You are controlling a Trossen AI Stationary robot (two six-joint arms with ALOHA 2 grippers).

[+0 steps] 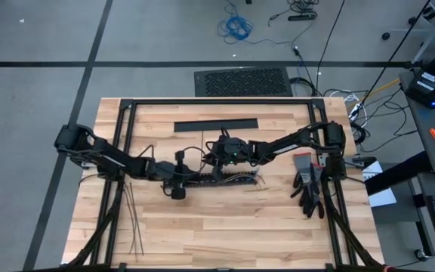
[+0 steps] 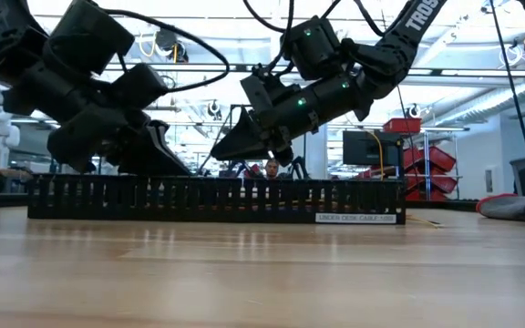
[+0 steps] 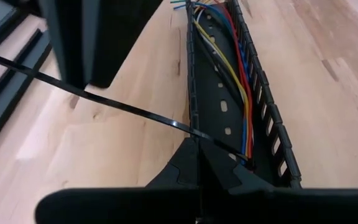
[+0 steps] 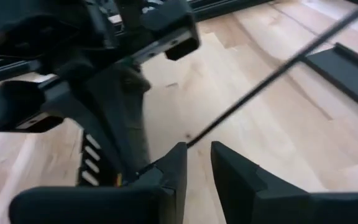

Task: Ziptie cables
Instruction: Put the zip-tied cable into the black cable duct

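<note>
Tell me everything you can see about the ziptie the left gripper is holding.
The ziptie is a very thin, straight, dark strip that looks like plastic. One end is pinched in the shut left gripper, right at the wall of the black slotted duct where the coloured cables lie. From there it slants up and away over the wooden table. Its far part reaches toward the right gripper, whose fingers stand slightly apart around it.
</note>
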